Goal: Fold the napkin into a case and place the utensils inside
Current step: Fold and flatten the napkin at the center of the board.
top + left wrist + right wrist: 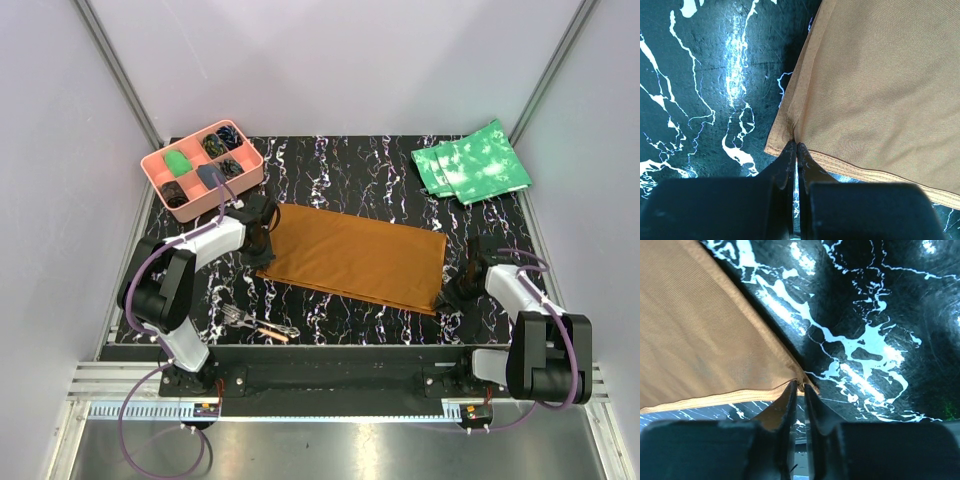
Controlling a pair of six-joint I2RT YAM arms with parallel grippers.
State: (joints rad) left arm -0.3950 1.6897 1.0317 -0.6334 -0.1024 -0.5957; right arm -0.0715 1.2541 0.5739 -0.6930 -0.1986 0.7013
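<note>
The rust-brown napkin (355, 255) lies as a long doubled rectangle across the middle of the black marbled table. My left gripper (262, 245) is at its left end, and in the left wrist view the gripper (797, 146) is shut on the puckered corner of the napkin (875, 85). At the near right corner sits my right gripper (450, 295). In the right wrist view this gripper (801, 385) pinches the corner tip of the napkin (700, 340), jaws almost together. The utensils lie near the front left: a fork (235, 316) and a slim orange-ended piece (272, 331).
A pink compartment tray (185, 141) with small items stands at the back left, close behind my left arm. Green mottled cloths (470, 162) lie stacked at the back right. White walls close the table in on three sides.
</note>
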